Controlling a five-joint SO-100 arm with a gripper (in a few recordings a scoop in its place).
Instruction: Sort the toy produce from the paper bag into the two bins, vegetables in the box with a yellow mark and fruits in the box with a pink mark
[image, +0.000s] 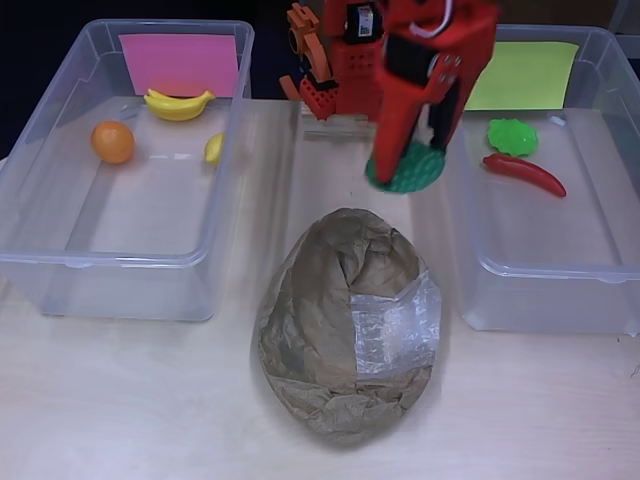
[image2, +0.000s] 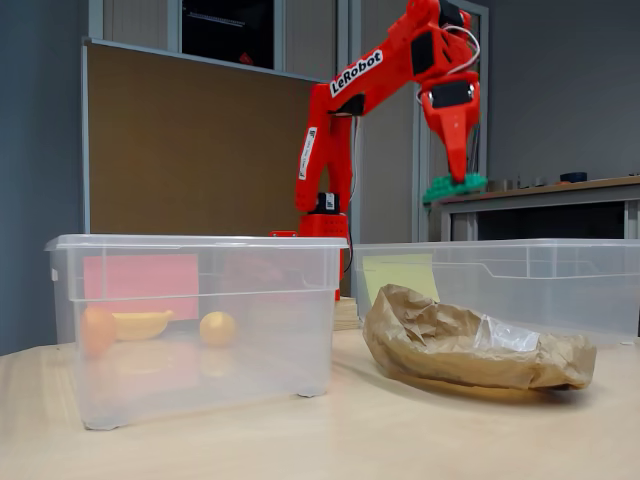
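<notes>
The yellow-marked bin (image: 560, 290) is lying to the right of the gripper (image: 405, 160) in the overhead view, and the pink-marked bin (image: 60, 250) is standing well off to the left. Between them the paper bag (image: 350, 325) is resting on the table (image: 150, 400). A green toy vegetable (image: 412, 172) is being held clamped in the fingers, raised high above the bag in the fixed view. Its drop is judged to call for a short rightward carry over the near bin wall, where a lettuce leaf (image: 513, 136) and red chilli (image: 525, 172) are already lying.
</notes>
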